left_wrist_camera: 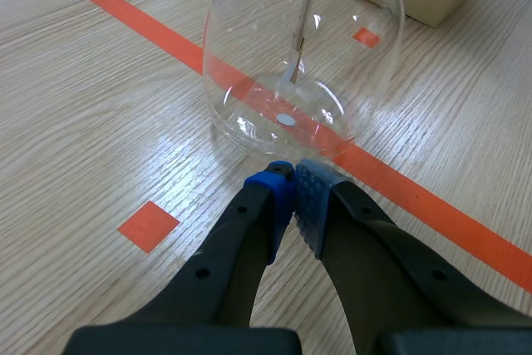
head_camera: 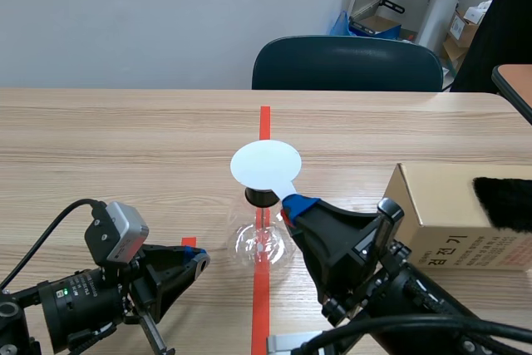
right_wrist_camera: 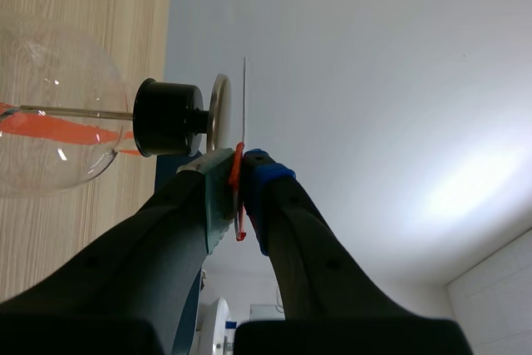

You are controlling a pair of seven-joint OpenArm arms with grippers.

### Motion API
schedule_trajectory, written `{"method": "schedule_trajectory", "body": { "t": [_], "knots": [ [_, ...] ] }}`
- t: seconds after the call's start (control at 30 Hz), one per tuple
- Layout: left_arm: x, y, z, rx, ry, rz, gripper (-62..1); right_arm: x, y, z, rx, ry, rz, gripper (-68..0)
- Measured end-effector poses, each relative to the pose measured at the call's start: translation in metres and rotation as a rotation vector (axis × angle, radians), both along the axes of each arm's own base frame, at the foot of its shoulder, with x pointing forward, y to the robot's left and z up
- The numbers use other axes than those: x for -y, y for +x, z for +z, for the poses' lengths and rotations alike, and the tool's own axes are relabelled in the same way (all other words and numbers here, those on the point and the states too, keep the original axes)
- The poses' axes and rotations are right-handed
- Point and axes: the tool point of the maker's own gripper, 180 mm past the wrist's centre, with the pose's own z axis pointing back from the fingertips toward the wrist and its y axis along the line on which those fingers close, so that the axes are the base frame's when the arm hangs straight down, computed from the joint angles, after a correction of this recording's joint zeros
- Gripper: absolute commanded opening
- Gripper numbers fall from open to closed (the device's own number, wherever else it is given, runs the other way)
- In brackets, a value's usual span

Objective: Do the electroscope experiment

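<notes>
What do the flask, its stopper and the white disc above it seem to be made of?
The flask looks like glossy clear glass, perhaps plastic: the tape line shows through it. The stopper is matte black, likely rubber or plastic. The white disc is opaque and very thin edge-on, probably plastic sheet.

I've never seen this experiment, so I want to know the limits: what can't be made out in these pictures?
- Leaves inside the flask: left wrist view, thin and lost in glare; spread or not, cannot tell.
- Electroscope's top plate: in the scene view, covered by the white disc held in the right gripper.
- Black furry thing on the box: cut off by the scene view's edge.
- Box print: scene view, too small to read fully.
</notes>
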Motion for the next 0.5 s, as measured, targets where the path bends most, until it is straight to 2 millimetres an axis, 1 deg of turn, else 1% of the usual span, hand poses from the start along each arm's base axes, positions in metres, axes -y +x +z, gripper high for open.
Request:
{"method": "schedule_trajectory", "body": {
  "t": [0.17, 0.23, 0.37, 0.5],
  "knots": [
    [0.000, -0.002, -0.001, -0.005, 0.000, 0.000, -56.9, 0.000, 0.000, 0.000, 0.000, 0.000, -0.003, -67.1],
    [0.000, -0.004, -0.003, -0.011, 0.000, 0.001, -56.9, 0.004, 0.004, 0.000, 0.001, 0.002, -0.030, -67.1],
    [0.000, -0.009, -0.006, -0.024, 0.000, 0.001, -56.9, 0.012, 0.011, 0.001, 0.003, 0.006, -0.093, -67.1],
    [0.000, -0.009, -0.006, -0.024, 0.000, 0.001, -56.9, 0.026, 0.022, 0.003, 0.007, 0.014, -0.190, -67.1]
  ]
}}
